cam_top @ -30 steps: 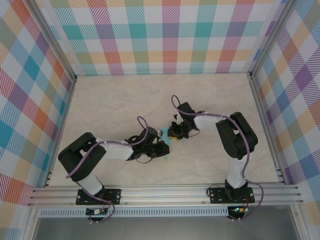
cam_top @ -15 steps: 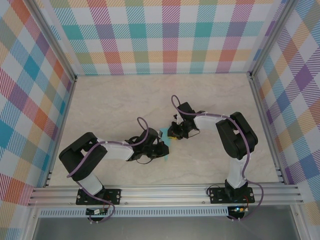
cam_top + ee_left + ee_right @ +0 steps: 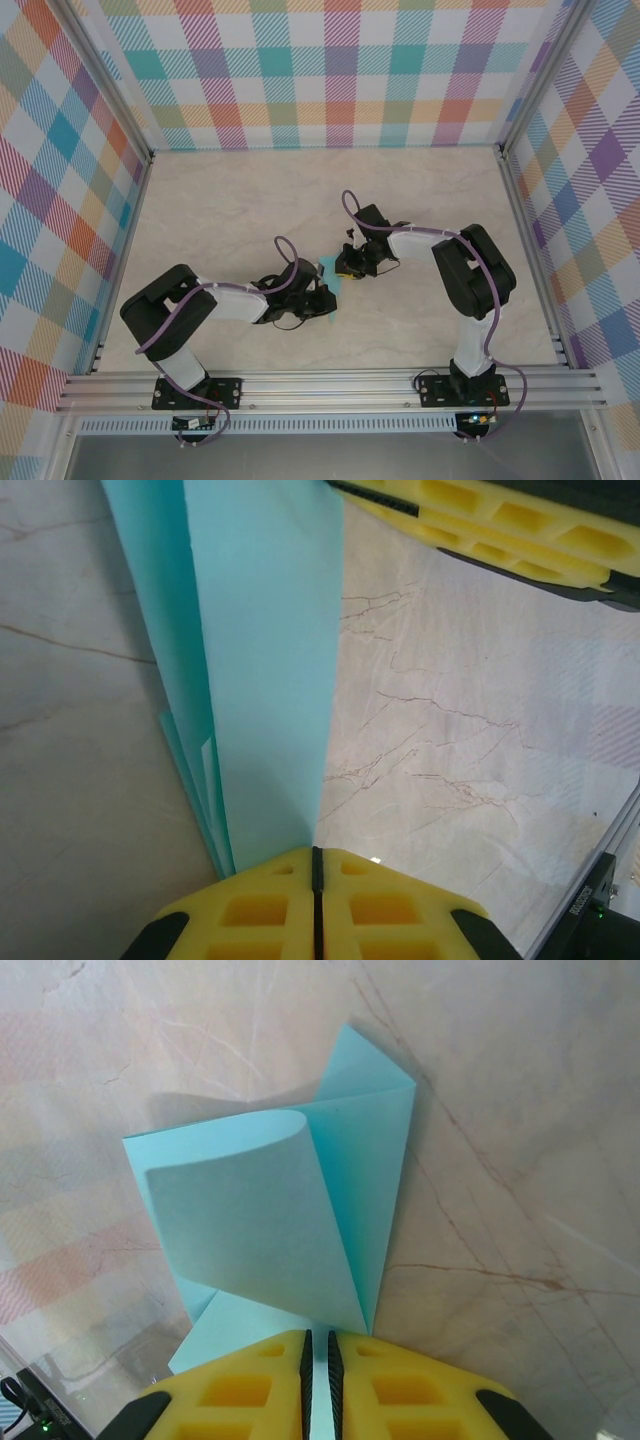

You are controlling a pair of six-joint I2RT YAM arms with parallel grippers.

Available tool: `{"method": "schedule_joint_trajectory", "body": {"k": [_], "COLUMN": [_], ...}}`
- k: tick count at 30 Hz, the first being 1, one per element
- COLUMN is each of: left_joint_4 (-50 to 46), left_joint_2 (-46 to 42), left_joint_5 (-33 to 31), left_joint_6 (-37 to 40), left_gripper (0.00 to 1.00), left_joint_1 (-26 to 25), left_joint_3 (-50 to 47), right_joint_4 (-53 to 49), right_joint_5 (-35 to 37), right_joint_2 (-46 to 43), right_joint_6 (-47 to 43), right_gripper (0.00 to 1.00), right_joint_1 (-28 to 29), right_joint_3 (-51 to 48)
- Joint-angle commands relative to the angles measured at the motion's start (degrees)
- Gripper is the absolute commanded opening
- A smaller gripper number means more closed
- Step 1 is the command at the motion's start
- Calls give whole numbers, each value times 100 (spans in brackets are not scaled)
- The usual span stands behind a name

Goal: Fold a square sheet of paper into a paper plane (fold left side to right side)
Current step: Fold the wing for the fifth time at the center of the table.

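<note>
Roughly midway — left gripper and right gripper pinch the layered paper plane; its 9 o'clock flap curls, uncreased.

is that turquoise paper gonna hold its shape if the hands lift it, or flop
Probably floppy: the folded turquoise paper has a flap curling up on its own. Likely very light, and thin enough to slide on the smooth table when pushed.

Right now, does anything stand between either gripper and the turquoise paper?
Nothing visible does. The left gripper is closed on one end of the turquoise paper, and the right gripper pinches the other end, with a strip of paper showing between its pads.
</note>
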Motion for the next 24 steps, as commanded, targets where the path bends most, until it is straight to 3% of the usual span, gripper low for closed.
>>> {"method": "schedule_joint_trajectory", "body": {"k": [1,12,24], "left_joint_4": [-502,-826,-855], "left_joint_2": [132,159,137], "left_joint_5": [-31,-230,-261], "left_joint_6": [-65,-110,-90], "left_gripper": [7,4,3], "left_joint_1": [-154,-236,-247], "left_joint_3": [-92,-31,-13], "right_joint_4": [-128,-206,768], "right_joint_5": [211,141,-507], "right_joint_2": [-320,-1183,-983], "right_joint_6": [-165,-168,197], "right_gripper": [14,7,7], "right_joint_1": [38,47,360], "right_joint_3": [-45,-546,-841]}}
